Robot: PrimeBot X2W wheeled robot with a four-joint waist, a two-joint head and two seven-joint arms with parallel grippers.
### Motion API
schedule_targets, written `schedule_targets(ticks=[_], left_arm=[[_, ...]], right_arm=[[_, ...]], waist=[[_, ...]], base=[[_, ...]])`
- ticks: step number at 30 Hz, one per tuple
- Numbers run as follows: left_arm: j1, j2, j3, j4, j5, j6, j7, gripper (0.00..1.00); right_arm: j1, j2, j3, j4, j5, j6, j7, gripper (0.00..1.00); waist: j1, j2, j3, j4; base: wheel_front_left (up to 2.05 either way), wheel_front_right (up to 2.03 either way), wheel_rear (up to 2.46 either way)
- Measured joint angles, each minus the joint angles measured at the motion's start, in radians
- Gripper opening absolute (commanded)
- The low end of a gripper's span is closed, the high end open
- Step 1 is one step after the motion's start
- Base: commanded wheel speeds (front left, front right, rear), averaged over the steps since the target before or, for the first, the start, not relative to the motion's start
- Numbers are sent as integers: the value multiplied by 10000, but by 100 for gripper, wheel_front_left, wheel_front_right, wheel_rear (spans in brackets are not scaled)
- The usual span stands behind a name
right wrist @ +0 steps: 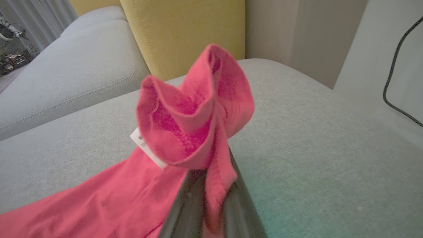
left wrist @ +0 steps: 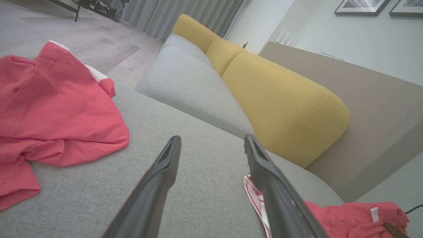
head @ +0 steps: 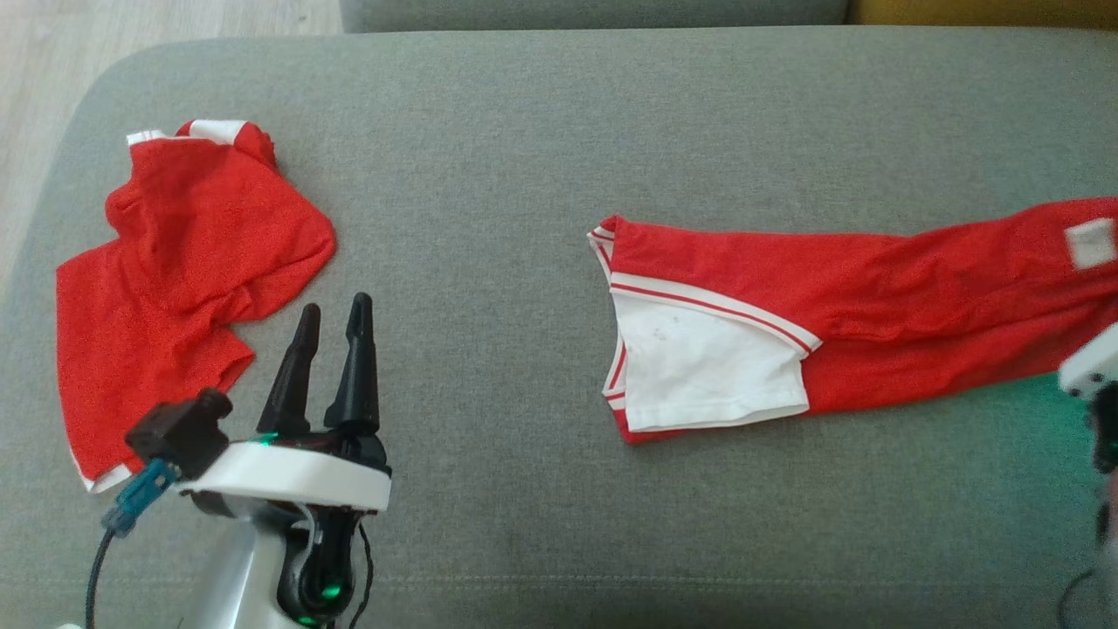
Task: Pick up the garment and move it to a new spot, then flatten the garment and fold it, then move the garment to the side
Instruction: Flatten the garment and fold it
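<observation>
A long red garment (head: 873, 306) with a white sleeve panel and red-and-white trim lies stretched across the right half of the grey cushion (head: 524, 175). At its right end a bunch of the fabric (right wrist: 195, 125), with a white label, stands up out of my right gripper (right wrist: 211, 185), which is shut on it. Part of that arm's white wrist (head: 1092, 362) shows at the right edge of the head view. My left gripper (head: 336, 319) hovers open over bare cushion at the lower left, its fingers (left wrist: 165, 165) holding nothing. The garment's trimmed end (left wrist: 254, 195) lies beyond it.
A second red garment (head: 183, 271) lies crumpled on the cushion's left end, close to the left gripper. Yellow back cushions (left wrist: 284, 105) and another grey seat (left wrist: 188, 79) stand behind. Wood floor (head: 35, 87) lies past the left edge. A black cable (right wrist: 393, 82) hangs at the right.
</observation>
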Motion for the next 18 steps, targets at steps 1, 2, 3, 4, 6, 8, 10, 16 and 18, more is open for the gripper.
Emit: schedule_targets(ticks=[1,2,3,4,6,8,10,16,18], left_arm=[[16,0,2,2,0,0,0,100],[18,0,2,2,0,0,0,100],[18,0,2,2,0,0,0,100],[18,0,4,4,0,0,0,100],[23,0,6,13,0,0,0,100],[32,-2,6,54,0,0,0,100],[90,0,21,58,0,0,0,100],[360,0,50,77,0,0,0,100],[360,0,36,79,0,0,0,100]], right_arm=[[-14,119,8,-61,-117,0,2,0],[-15,236,15,-121,-178,0,6,0],[-14,341,58,-213,-215,0,19,0],[-14,445,123,-334,-215,0,46,0],[-14,696,337,-698,-196,0,134,0],[-6,1003,717,-1129,-102,0,280,0],[43,1392,1250,-1701,153,0,502,0],[797,2027,3344,-3889,1344,0,1367,0],[1303,2057,4042,-4608,1902,0,1735,0]], waist=[[0,0,-20,-17],[0,0,-42,-31],[0,0,-67,-47],[0,0,-93,-65],[0,0,-159,-105],[0,0,-245,-137],[0,0,-334,-168],[0,0,-578,-255],[0,0,-625,-252]], base=[[0,0,0],[0,0,0],[0,0,0],[0,0,0],[0,0,0],[0,0,0],[0,0,0],[0,0,0],[0,0,0]])
